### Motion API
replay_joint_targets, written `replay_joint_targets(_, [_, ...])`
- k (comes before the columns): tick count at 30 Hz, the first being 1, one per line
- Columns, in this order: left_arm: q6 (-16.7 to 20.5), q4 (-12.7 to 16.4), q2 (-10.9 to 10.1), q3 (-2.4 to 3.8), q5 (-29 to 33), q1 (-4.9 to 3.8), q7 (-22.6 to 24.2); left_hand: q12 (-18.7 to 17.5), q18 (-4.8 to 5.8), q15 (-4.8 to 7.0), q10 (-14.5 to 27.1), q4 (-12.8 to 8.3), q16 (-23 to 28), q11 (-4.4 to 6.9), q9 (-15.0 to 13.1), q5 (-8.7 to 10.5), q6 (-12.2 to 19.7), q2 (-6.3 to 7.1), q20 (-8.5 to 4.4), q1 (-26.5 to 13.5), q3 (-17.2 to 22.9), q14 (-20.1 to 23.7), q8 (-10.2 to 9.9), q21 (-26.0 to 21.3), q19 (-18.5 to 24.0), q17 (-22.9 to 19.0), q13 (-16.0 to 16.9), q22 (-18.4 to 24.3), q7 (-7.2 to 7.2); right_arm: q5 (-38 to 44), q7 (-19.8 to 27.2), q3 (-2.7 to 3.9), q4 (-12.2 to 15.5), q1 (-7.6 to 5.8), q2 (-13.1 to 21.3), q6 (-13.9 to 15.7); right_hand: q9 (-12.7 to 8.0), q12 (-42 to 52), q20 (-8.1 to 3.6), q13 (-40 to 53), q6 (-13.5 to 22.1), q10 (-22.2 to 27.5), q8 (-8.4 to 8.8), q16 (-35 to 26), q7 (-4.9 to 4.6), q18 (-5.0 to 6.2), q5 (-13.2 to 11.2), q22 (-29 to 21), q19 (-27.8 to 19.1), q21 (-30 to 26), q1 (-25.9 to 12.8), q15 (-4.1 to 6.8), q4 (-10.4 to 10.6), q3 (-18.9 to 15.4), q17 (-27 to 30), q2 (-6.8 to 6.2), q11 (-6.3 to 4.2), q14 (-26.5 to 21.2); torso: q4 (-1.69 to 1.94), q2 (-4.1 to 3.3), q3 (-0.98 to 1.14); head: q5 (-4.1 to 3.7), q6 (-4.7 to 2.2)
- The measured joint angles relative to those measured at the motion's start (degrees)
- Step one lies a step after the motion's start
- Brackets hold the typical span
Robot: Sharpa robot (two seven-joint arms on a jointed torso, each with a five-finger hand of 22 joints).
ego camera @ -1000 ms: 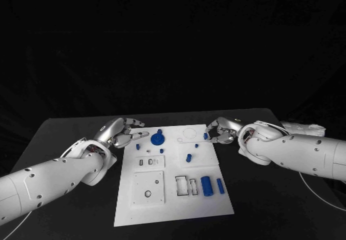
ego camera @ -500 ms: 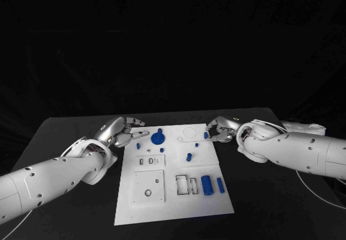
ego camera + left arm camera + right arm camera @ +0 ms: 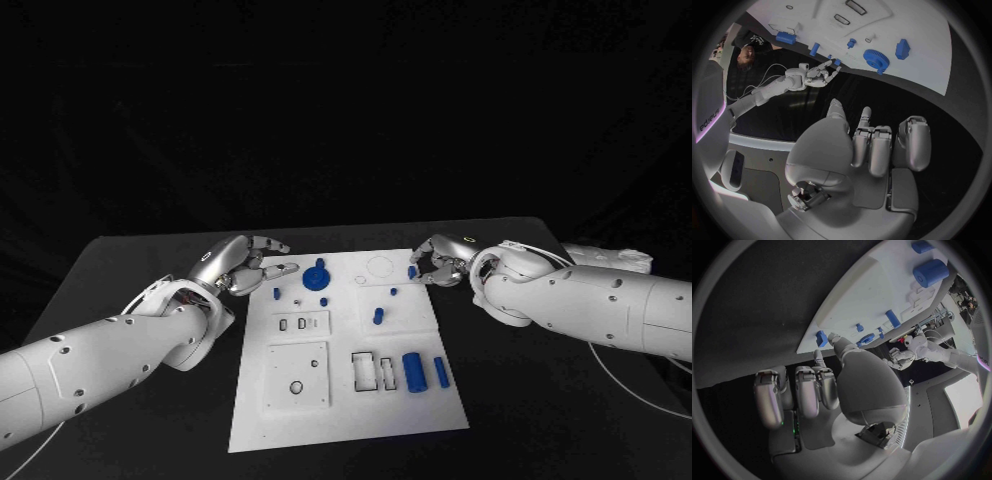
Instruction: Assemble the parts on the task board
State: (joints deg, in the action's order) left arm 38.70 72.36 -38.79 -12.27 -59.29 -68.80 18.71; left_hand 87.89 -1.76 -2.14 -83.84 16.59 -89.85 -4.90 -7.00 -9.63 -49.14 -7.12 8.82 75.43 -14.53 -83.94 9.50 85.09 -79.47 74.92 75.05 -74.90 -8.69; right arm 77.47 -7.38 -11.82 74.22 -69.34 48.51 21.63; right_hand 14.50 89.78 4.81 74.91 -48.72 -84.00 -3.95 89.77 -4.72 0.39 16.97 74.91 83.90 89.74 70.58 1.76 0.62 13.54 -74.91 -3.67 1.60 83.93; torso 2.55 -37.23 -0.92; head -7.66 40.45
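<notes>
Where the head view blurs them, wrist views show both robot hands (image 3: 870, 150) (image 3: 811, 390) curled, holding nothing.

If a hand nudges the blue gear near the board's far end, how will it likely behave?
The blue gear looks like rigid plastic, so it probably won't flex. It seems to lie flat on the task board, so sliding is likelier than tipping. Set on edge, its round toothed rim might roll.

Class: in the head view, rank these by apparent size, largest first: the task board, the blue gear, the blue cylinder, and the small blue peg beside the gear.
1. task board
2. blue cylinder
3. blue gear, close to the cylinder, so unsure
4. small blue peg
</notes>
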Motion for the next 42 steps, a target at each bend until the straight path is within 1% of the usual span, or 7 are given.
replay_joint_targets(3, [0.0,0.0,0.0,0.0,0.0,0.0,0.0,0.0,0.0,0.0,0.0,0.0,0.0,0.0,0.0,0.0,0.0,0.0,0.0,0.0,0.0,0.0,0.0,0.0,0.0,0.0,0.0,0.0,0.0,0.1,-0.2,0.01,-0.4,0.26,-0.4,-0.2,-0.2,0.0,0.0,0.0,0.3,0.0,0.0,0.0,-0.33,0.0,-0.2,0.0,0.0,0.0,0.1,0.0,-0.2,0.2,0.0,0.1,0.0,0.0,0.0,0.0,0.0,0.04,-0.07])
replay_joint_targets(7, [0.0,0.0,0.0,0.0,0.0,0.0,0.0,0.0,0.0,0.0,0.0,0.0,0.0,0.0,0.0,0.0,0.0,0.0,0.0,0.0,0.0,0.0,0.0,0.0,0.0,0.0,0.0,0.0,0.0,0.4,-0.7,0.01,-0.8,0.49,-0.8,-0.5,-0.3,0.0,0.0,0.0,0.5,0.0,0.0,0.0,-0.53,0.0,-0.2,0.0,0.0,0.0,0.3,0.0,-0.2,0.2,0.0,0.33,0.0,0.0,0.0,-0.01,0.01,0.13,-0.09])
replay_joint_targets(12, [0.0,0.0,-0.1,0.0,0.0,0.0,0.0,0.0,-0.01,0.0,0.0,0.0,0.0,0.0,0.0,0.0,0.0,0.0,0.0,0.0,0.0,0.0,0.0,0.0,0.0,0.0,0.0,0.0,0.0,0.7,-1.4,0.02,-0.9,0.56,-1.0,-0.8,-0.3,0.0,0.01,0.0,0.5,0.0,0.0,0.0,-0.53,0.0,-0.2,0.0,0.0,0.0,0.3,0.0,-0.2,0.2,0.0,0.33,0.0,0.0,0.0,-0.03,0.02,0.14,-0.15])
replay_joint_targets(19, [0.0,0.1,-0.1,0.0,0.0,0.0,0.0,0.0,0.0,0.0,0.0,0.0,0.0,0.0,0.0,0.0,0.0,0.0,0.0,0.0,0.0,0.0,0.0,0.0,0.0,0.0,0.0,0.0,0.0,1.1,-2.3,0.04,-0.9,0.59,-1.2,-0.9,-0.5,0.0,0.01,0.0,0.5,0.0,0.0,0.0,-0.53,0.0,-0.2,0.0,0.0,0.0,0.9,0.0,-0.3,0.3,0.0,0.86,0.0,0.0,-0.01,-0.05,0.02,0.16,-0.18])
replay_joint_targets(23, [0.0,0.1,-0.1,0.0,0.0,0.0,0.0,0.0,0.0,0.0,0.0,0.0,0.0,-0.01,0.0,0.0,0.0,0.0,0.0,0.0,0.0,0.0,0.0,0.0,0.0,0.0,0.0,0.0,0.0,1.2,-2.6,0.04,-0.9,0.6,-1.2,-0.9,-0.5,0.0,0.01,0.0,-0.1,0.0,-0.01,0.0,-0.59,0.0,-0.2,0.0,0.0,0.0,0.9,0.0,-0.2,0.5,0.0,0.86,0.0,0.0,-0.03,-0.05,0.01,0.19,0.0])
replay_joint_targets(26, [0.0,0.1,-0.1,0.0,0.0,0.0,0.0,0.0,0.0,0.0,0.0,0.0,0.0,-0.01,0.0,0.0,0.0,0.0,0.0,0.0,0.0,0.0,0.0,0.0,0.0,0.0,0.0,0.0,0.0,1.3,-2.8,0.04,-0.9,0.6,-1.2,-0.9,-0.5,0.0,0.01,0.0,-0.3,0.0,-0.01,0.0,-0.32,0.0,-0.2,0.0,0.0,0.0,0.9,0.0,-0.2,0.5,0.0,0.86,0.0,0.0,-0.03,-0.05,0.01,0.19,0.02])
replay_joint_targets(42, [0.0,0.1,-0.1,0.0,-0.1,0.0,0.0,0.2,-0.01,0.0,0.0,0.0,0.0,-0.02,0.0,0.0,0.0,-0.23,0.0,0.2,0.0,0.0,0.0,0.0,0.0,0.0,0.0,0.0,0.0,1.3,-3.0,0.04,-1.0,0.62,-1.6,-0.9,-0.8,0.0,0.01,0.0,-0.3,0.0,-0.01,0.0,-0.32,0.0,-0.2,0.0,0.0,0.0,0.9,0.0,-0.1,0.5,0.0,0.86,0.0,0.0,0.0,-0.04,0.01,0.4,0.12])
